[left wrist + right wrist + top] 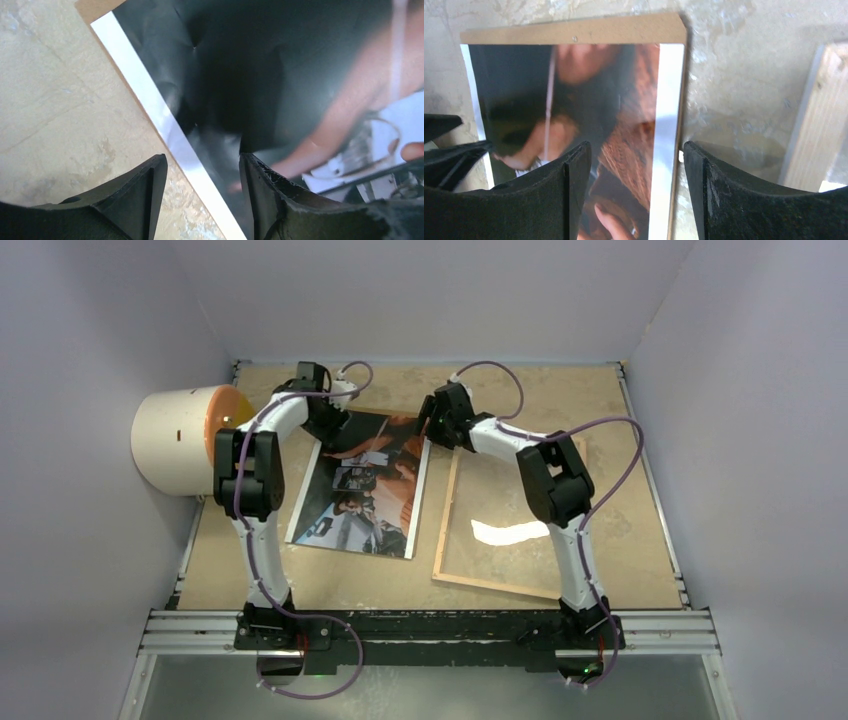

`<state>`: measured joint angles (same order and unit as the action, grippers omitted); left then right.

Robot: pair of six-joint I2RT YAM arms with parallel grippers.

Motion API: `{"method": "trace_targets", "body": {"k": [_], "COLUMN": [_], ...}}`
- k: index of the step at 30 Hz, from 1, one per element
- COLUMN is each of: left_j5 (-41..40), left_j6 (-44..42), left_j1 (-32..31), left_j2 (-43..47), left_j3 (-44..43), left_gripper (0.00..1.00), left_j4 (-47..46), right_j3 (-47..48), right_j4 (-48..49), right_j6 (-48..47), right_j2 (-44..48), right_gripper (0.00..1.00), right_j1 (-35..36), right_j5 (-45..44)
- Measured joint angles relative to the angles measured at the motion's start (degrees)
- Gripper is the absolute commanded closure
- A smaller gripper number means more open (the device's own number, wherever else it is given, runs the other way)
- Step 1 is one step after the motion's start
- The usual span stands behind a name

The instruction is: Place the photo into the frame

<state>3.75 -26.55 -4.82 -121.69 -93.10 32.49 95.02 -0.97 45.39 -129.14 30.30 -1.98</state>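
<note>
Both jaws half open astride edges of the photo (574,100), seemingly ungripped.

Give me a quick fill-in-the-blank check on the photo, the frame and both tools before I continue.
1. The photo lies face ___ on a brown backing board.
2. In the top view, the frame lies to the photo's ___.
3. The left tool and the right tool both stand ___.
Missing words: up; right; open.

Photo (365,485) lies on backing board (574,31), bench (330,585) centre-left. Frame (447,515) flat just right, apart. Cylinder (175,440) at left edge.
</note>
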Motion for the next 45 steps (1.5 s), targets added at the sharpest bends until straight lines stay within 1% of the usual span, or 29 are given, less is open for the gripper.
{"method": "trace_targets", "body": {"k": [2, 4, 8, 11, 14, 18, 22, 28, 38, 40, 45], "left_j5": [0.52, -0.26, -6.40, -11.15, -13.73, -14.40, -14.03, -14.08, -16.85, -17.55, -18.12], "left_j6": [0.00, 0.00, 0.00, -0.02, -0.02, 0.00, 0.00, -0.07, -0.35, -0.61, -1.38], "left_j1": [0.37, 1.16, 2.95, 3.82, 3.93, 3.85, 3.48, 1.42, -0.31, -1.27, -6.43], "left_j2": [0.00, 0.13, 1.64, 2.73, 2.86, 2.75, 2.78, 3.56, 4.74, 5.14, 5.66], "left_j3": [-1.90, -4.15, -5.14, -3.15, -0.13, 3.65, 5.16, 8.52, 10.56, 11.19, 12.46], "left_gripper": [0.40, 0.40, 0.44, 0.46, 0.46, 0.46, 0.46, 0.46, 0.46, 0.46, 0.46], "left_j4": [2.62, 3.15, 0.52, -2.95, -5.01, -4.94, -5.18, -6.88, -8.92, -9.60, -10.73], "right_j3": [-2.58, -5.73, -10.21, -12.33, -15.23, -17.57, -18.71, -19.82, -20.39, -20.39, -20.39], "right_j4": [1.44, 2.45, 3.61, 5.22, 7.26, 8.94, 10.97, 13.00, 14.16, 14.25, 14.97], "right_j6": [0.39, 0.83, 1.84, 2.84, 4.28, 5.79, 7.37, 9.62, 11.72, 12.13, 13.16], "right_j2": [1.42, 3.41, 6.23, 7.23, 8.61, 9.68, 9.70, 9.60, 9.53, 9.42, 8.94], "right_gripper": [0.28, 0.28, 0.29, 0.29, 0.29, 0.30, 0.31, 0.31, 0.32, 0.32, 0.32], "right_j1": [0.00, 0.00, 0.00, 0.00, -0.07, -0.04, -0.07, 0.26, -0.02, 0.00, 0.76], "right_j5": [-0.04, -0.02, 0.04, 0.50, 1.88, 3.74, 6.34, 10.01, 11.19, 11.67, 13.22]}}
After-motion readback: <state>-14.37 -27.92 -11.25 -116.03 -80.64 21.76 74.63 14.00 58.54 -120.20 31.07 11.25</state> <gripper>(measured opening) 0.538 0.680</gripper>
